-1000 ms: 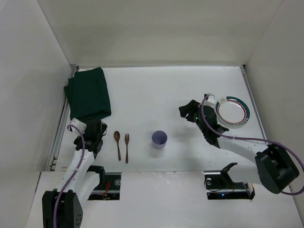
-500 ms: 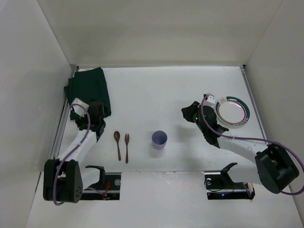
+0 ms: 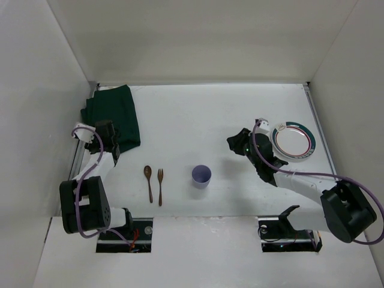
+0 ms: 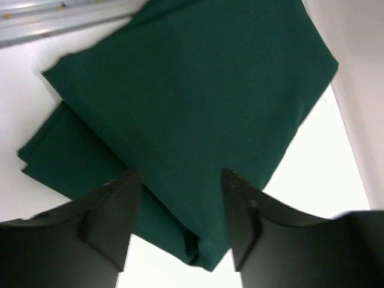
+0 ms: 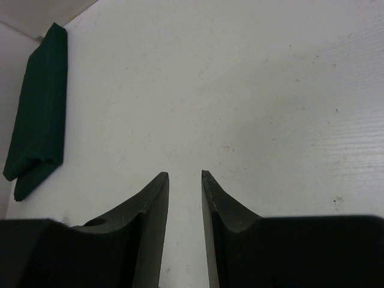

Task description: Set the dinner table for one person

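Note:
The dinner table (image 3: 198, 114) is a wide white top. A folded dark green placemat (image 3: 114, 117) lies at its far left. My left gripper (image 3: 108, 135) hangs over the mat's near edge. In the left wrist view it (image 4: 183, 180) is open, its fingers astride the mat's folded corner (image 4: 204, 252), holding nothing. A wooden spoon (image 3: 149, 180), a wooden fork (image 3: 160, 185) and a purple cup (image 3: 201, 176) sit near the front. A white plate (image 3: 294, 141) with a teal and red rim lies at the right. My right gripper (image 3: 234, 143) is left of the plate, jaws narrowly apart and empty (image 5: 185, 177).
White walls close in the table on the left, back and right. A metal rail (image 4: 54, 18) runs along the left edge beside the mat. The mat also shows at the far left in the right wrist view (image 5: 39, 108).
My left arm has swung from beside the spoon up and left to the near edge of the green mat. My right gripper has barely moved.

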You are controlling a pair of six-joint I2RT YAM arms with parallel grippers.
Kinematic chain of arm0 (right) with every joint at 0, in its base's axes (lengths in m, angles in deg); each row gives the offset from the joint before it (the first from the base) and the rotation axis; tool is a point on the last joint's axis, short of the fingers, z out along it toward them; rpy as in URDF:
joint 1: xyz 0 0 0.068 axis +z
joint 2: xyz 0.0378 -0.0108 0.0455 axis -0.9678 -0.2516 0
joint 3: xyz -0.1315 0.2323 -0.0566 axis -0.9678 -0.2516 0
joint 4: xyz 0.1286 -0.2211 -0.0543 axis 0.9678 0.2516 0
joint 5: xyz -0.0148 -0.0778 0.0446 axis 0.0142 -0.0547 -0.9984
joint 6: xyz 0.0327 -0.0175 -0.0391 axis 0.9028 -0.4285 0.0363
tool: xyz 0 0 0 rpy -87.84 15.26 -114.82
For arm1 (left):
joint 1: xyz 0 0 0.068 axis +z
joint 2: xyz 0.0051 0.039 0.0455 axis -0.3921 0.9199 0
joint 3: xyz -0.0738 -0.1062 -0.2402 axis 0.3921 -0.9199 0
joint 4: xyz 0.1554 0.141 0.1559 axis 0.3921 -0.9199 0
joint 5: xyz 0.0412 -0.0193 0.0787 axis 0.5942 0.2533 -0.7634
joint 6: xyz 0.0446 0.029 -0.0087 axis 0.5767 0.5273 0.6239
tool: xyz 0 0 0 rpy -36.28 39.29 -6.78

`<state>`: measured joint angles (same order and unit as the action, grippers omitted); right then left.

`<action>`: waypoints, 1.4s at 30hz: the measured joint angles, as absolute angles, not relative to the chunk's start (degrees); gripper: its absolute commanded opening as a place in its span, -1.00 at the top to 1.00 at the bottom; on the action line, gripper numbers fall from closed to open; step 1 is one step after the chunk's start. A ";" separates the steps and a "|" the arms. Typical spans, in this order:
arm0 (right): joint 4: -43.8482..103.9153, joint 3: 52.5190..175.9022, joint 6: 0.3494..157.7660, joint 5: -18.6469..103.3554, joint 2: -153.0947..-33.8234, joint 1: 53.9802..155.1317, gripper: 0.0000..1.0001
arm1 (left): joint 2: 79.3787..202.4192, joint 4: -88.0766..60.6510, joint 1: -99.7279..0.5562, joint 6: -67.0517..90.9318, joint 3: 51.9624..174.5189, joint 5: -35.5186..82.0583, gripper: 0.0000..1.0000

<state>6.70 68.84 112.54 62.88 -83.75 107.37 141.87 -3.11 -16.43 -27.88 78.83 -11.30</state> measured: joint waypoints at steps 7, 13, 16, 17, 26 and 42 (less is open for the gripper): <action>6.78 69.03 112.54 60.98 -85.76 107.37 0.28 | 142.77 -3.57 -11.45 -29.58 78.83 -9.70 -0.13; 6.83 69.43 112.54 60.06 -86.09 107.37 0.28 | 149.35 -4.51 -9.55 -30.91 79.86 -8.06 0.01; 6.83 69.62 112.54 59.82 -86.09 107.39 0.28 | 152.41 -4.94 -8.56 -31.22 81.19 -6.73 0.08; 6.83 69.65 112.54 59.71 -86.09 107.42 0.28 | 153.26 -5.01 -8.30 -31.26 81.82 -6.44 0.14; 6.91 70.04 112.30 58.95 -86.88 108.53 0.28 | 157.59 -4.79 -8.02 -30.32 86.96 -6.09 0.77; 6.87 70.04 112.12 58.79 -87.01 108.53 0.28 | 159.90 -1.42 -27.75 -17.43 99.92 -7.25 0.99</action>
